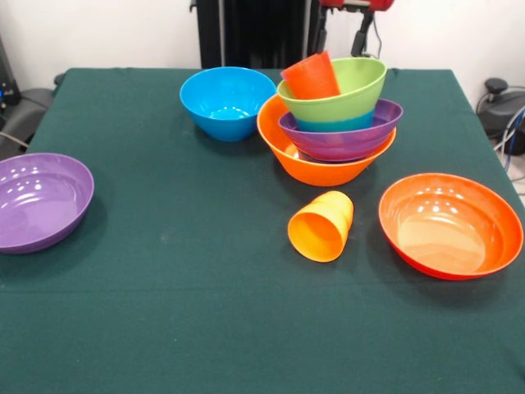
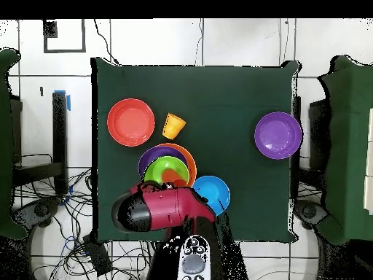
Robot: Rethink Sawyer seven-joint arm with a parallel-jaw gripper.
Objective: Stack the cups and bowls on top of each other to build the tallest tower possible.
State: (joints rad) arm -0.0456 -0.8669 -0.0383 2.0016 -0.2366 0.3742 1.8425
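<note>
The tower stands at the table's far middle: a big yellow-orange bowl (image 1: 321, 167) holds a purple bowl (image 1: 349, 139), a blue bowl (image 1: 332, 125) and a lime green bowl (image 1: 340, 92). A red-orange cup (image 1: 312, 75) leans tilted inside the green bowl. From overhead the green bowl (image 2: 162, 172) shows just beyond the arm (image 2: 164, 209). A yellow-orange cup (image 1: 321, 226) lies on its side in front of the tower. My gripper (image 1: 361, 33) hangs drawn back above and behind the tower, mostly cut off by the top edge.
A loose blue bowl (image 1: 228, 100) sits left of the tower. A wide red-orange bowl (image 1: 451, 223) rests at the right front. A purple bowl (image 1: 41, 199) sits at the left edge. Dark green cloth (image 1: 205, 312) covers the table.
</note>
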